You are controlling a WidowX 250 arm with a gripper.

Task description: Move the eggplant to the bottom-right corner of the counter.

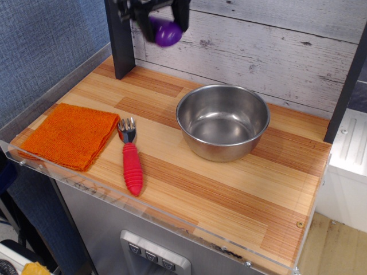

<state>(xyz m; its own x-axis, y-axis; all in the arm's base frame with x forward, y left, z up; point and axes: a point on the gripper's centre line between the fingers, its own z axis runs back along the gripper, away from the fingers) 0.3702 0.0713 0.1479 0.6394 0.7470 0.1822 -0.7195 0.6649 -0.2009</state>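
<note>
Your eggplant is a small, glossy purple rounded shape, slightly blurred, and its stem end is hidden. It hangs in the air at the far left of the scene, high above the table and in front of the grey plank wall. The end effector is closed on it: you see dark fingers on either side, with the purple body bulging out below them. Most of the end effector is cut off by the top edge of the view.

Under it, the far-left part of the table is bare wood, just beside a black upright post. To the right and nearer sits a steel bowl. Near and left of the bowl lies a red-handled fork, and beyond that a folded orange cloth by the left edge. The near-right corner of the table is open striped wood, bounded by the clear acrylic rim running along the near and right edges.
</note>
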